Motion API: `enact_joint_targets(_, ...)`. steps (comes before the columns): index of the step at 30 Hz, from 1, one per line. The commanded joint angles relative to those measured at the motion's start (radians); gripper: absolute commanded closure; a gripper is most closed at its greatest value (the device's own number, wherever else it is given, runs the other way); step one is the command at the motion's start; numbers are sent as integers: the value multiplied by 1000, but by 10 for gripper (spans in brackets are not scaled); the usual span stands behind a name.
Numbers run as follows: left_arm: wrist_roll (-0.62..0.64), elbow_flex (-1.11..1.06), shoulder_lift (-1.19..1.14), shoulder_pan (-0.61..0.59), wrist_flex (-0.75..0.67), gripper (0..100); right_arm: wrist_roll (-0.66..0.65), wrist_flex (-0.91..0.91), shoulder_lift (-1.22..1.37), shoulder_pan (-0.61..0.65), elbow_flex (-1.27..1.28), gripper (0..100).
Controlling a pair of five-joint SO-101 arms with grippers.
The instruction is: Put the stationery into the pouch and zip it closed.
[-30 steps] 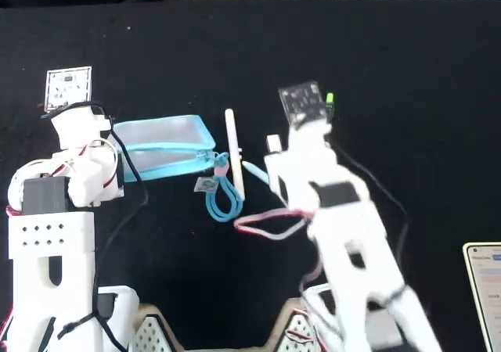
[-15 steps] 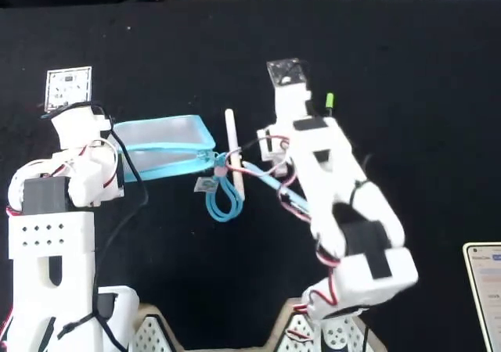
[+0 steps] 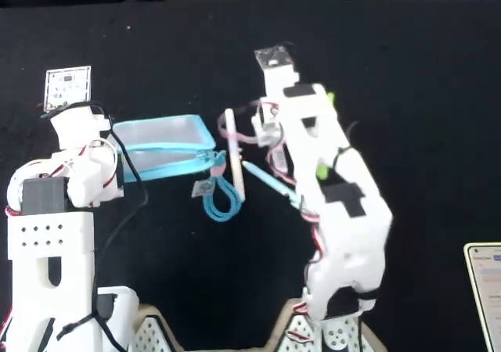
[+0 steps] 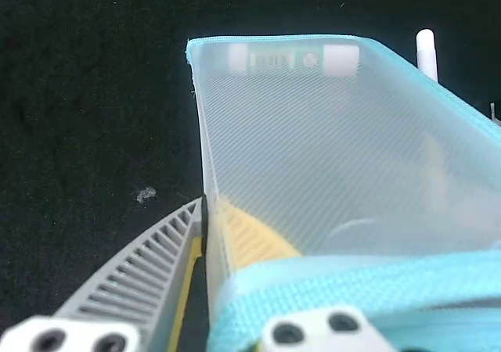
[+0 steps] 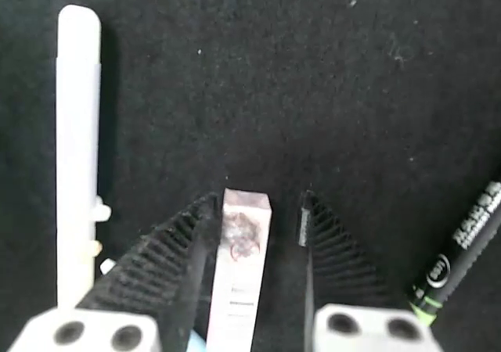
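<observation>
The translucent pouch (image 3: pixel 164 145) with a blue zipper band lies left of centre, and my left gripper (image 3: pixel 117 155) is shut on its near end. In the left wrist view the pouch (image 4: pixel 329 156) stands open-mouthed, with the gripper (image 4: pixel 207 289) clamped on its edge. My right gripper (image 3: pixel 264 133) hangs just right of the white pen (image 3: pixel 233 152). In the right wrist view that gripper (image 5: pixel 257 205) is open, its fingers on either side of a white eraser (image 5: pixel 239 281). The white pen (image 5: pixel 78 149) lies beside it, and a black-and-green marker (image 5: pixel 458 250) lies on the other side. A blue pen (image 3: pixel 270 180) lies under the right arm.
A blue loop strap (image 3: pixel 221 199) with a small tag trails from the pouch's zipper end on the black cloth. A phone (image 3: pixel 485 289) lies at the near right edge. The marker's green tip (image 3: pixel 330 98) peeks out behind the right arm.
The right arm has swung away from the table's near edge and leftward, bringing its open gripper down over the eraser. The left arm and the pouch have kept still.
</observation>
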State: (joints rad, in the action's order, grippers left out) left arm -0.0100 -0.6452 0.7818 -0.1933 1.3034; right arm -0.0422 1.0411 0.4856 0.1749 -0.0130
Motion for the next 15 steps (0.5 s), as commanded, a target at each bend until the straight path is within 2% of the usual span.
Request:
enact_joint_targets(1,12,-28,-6,-16,5,970,-11,226,130,-14,-297,841)
enact_joint_targets(7,12,-28,-6,-16,5,970,-11,454,334,-37,-653,991)
enact_joint_targets(12,12,-28,-6,-16,6,970,-14,632,449,-89,-921,987)
enact_joint_targets(15,12,-28,-6,-16,6,970,-69,729,473,-124,-1055,988)
